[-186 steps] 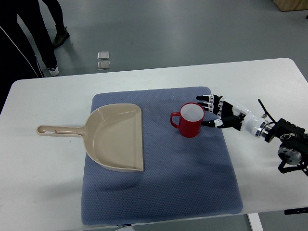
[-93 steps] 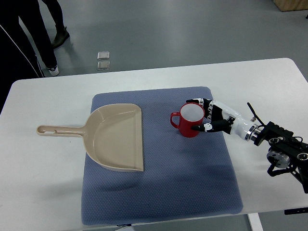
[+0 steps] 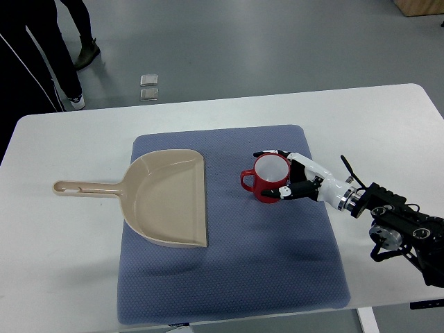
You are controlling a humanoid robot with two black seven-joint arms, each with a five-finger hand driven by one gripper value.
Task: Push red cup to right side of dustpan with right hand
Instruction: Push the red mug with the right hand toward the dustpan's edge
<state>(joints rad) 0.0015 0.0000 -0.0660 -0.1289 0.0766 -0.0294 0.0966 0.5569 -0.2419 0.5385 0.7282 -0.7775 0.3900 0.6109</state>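
A red cup [image 3: 266, 182] with a white inside stands upright on the blue mat [image 3: 236, 270], its handle pointing left toward the beige dustpan [image 3: 170, 198]. The dustpan lies flat on the mat's left half, with its handle reaching left onto the white table. A gap of mat separates cup and dustpan. My right hand [image 3: 283, 173] comes in from the right and rests against the cup's right side. Its fingers [image 3: 269, 153] are spread around the far rim, and the thumb sits at the near side. The hand is open and pressing, not lifting. No left arm shows.
The white table [image 3: 62, 250] extends beyond the mat on all sides, with its front edge close below. A person's dark-clothed legs [image 3: 41, 55] stand at the far left beyond the table. Two small square tiles [image 3: 149, 87] lie on the floor.
My right hand has advanced leftward, met the cup and pushed it a little to the left toward the dustpan. The cup has turned slightly. The dustpan has stayed put.
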